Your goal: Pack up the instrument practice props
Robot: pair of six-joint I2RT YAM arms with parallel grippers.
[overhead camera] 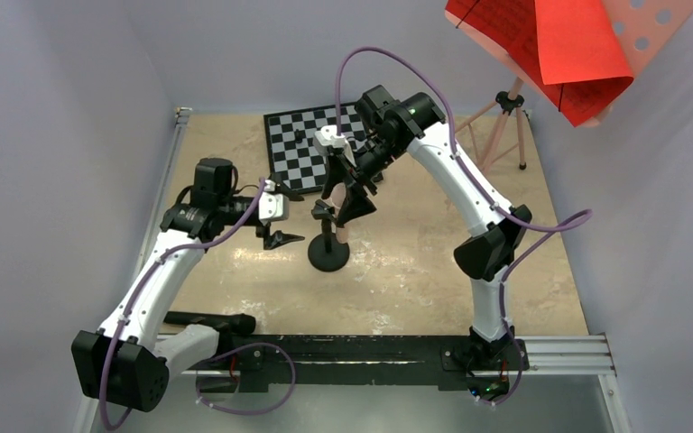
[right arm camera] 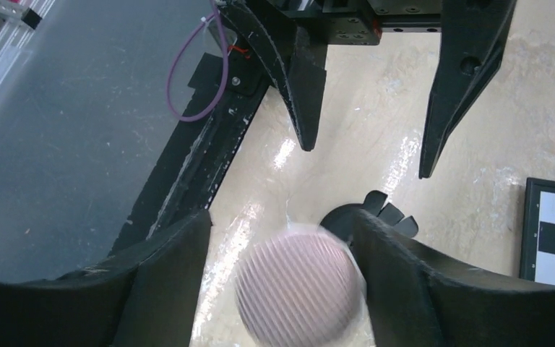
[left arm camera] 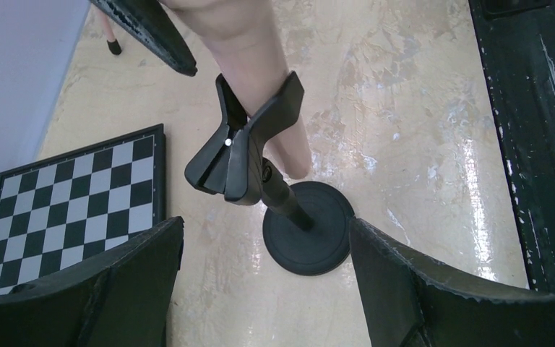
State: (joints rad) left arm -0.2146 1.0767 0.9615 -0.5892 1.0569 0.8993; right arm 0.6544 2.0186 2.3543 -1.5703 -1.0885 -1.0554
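While the right gripper is straddling the upper end of the peach tube, its jaws are standing fairly wide. One finger is looking as if it is brushing the tube, and bare table is showing on the other side. So I'm reading that as a loose fit and not a clamp. The tube is leaning in the fork of the black peg stand, its lower end down close to the round base. Whether it is touching the table there, I cannot tell.

The left gripper is hovering just beside the stand, spread wide and carrying nothing, and pointing straight at the stem.

The step in hand is looking like getting that tube off its stand. To do it well, the right jaws are wanting to close squarely across the tube, then draw it out along its own slant so it is sliding up through the fork and not prying against it. A sideways tug is risking tipping the whole stand, light as it appears. The left gripper is well placed to help by pinching the stem low, near the base, to hold it down.

Off to one side the chessboard is lying flat, not part of this job. At the far corner the pink music stand is waiting with the red sheets draped over its desk, not yet packed.
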